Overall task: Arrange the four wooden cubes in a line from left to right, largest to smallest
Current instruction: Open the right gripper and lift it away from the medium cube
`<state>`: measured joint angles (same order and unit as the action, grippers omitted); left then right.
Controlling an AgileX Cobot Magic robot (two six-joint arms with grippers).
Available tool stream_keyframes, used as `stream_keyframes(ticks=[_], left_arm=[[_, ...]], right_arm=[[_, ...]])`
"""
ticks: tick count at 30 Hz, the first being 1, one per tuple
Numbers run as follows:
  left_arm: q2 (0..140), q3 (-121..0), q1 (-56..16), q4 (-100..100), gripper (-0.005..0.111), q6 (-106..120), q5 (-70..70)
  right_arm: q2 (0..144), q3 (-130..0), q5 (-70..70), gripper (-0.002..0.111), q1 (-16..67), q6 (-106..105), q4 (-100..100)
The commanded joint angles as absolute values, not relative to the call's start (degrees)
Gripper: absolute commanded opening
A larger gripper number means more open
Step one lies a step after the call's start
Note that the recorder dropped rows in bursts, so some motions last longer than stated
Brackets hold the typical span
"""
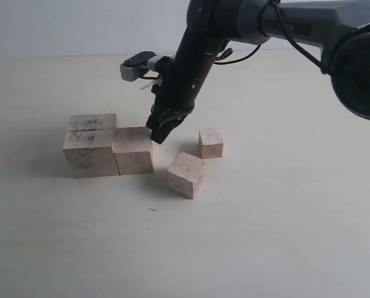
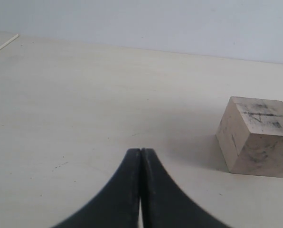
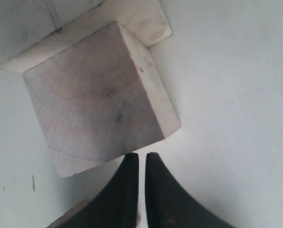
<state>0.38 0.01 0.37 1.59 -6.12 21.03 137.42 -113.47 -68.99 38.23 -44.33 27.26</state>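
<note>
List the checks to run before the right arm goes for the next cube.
1. Largest cube leftmost: ok.
2. Second-largest cube against its right side: ok.
3. Third cube in the row: not ok, apart and turned askew.
4. Smallest cube in the row: not ok, apart from the rest.
5. Right gripper open to grasp: not ok, shut and empty.
6. Left gripper clear of the cubes: ok, shut.
</note>
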Motion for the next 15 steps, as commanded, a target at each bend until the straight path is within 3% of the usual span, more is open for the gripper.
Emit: stream_keyframes(ticks=[1, 15], left_arm=[[0.00, 0.00, -0.14, 1.91, 0.000, -6.13, 20.34], [0.00, 0.00, -0.14, 1.91, 0.000, -6.13, 20.34]], right_arm=[[137.39, -113.56, -69.96, 0.006, 38.30, -44.59, 28.34], [126.82, -113.44, -69.28, 0.006, 37.33, -30.45, 16.37]])
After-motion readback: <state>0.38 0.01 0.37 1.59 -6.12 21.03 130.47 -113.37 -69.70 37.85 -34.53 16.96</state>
